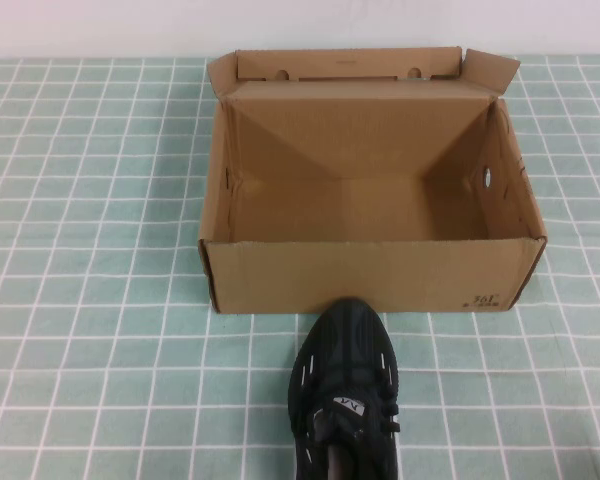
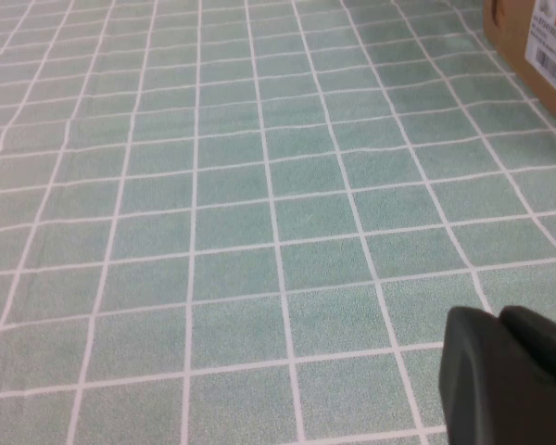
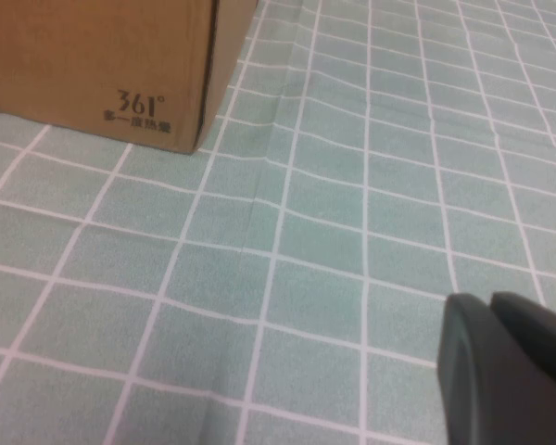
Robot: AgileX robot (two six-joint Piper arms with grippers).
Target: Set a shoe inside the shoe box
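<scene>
The black knit shoe (image 1: 346,385) lies on the tablecloth in front of the shoe box, toe pointing at the box's front wall and almost touching it, heel cut off by the near edge of the high view. The brown cardboard shoe box (image 1: 370,275) stands open and empty, its lid flipped back. My left gripper (image 2: 500,317) is shut and empty, low over the cloth to the box's left; a box corner (image 2: 537,46) shows there. My right gripper (image 3: 489,301) is shut and empty, near the box's printed front corner (image 3: 93,56). Neither arm shows in the high view.
A green-and-white checked tablecloth (image 1: 90,300) covers the table on all sides of the box. A white wall runs along the far edge behind the box lid (image 1: 350,65).
</scene>
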